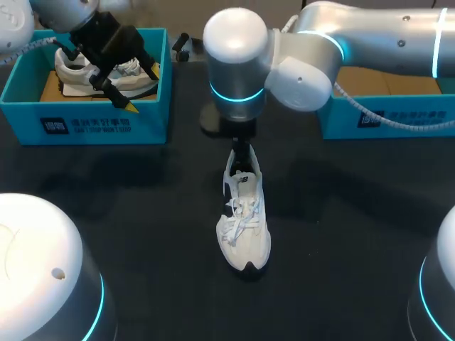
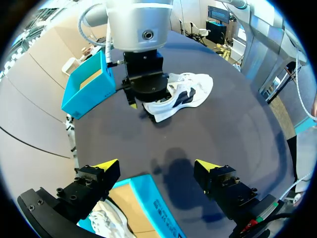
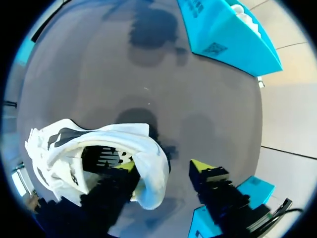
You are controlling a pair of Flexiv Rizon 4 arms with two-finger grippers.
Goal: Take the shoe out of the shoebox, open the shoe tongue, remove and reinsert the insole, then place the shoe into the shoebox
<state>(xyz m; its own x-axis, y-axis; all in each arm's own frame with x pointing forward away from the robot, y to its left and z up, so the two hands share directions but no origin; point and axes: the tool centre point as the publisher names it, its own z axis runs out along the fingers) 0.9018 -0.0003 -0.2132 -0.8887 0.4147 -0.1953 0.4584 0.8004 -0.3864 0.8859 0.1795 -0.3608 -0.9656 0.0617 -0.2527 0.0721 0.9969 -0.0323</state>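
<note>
Hovering above the open blue cardboard shoebox [image 1: 85,122], my left gripper [image 2: 158,166] is spread wide and empty. At the middle of the black surface [image 1: 142,202] stands the white lace-up sneaker [image 1: 245,222]; my right gripper [image 3: 164,167] straddles its heel loosely, one finger inside the collar, the other clear outside.

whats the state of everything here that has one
white lace-up sneaker: upright on black table, out of box
left blue cardboard shoebox: open, second white shoe inside
right blue cardboard shoebox: open
left gripper: open, empty, over that left shoebox
right gripper: open, one finger inside sneaker
</note>
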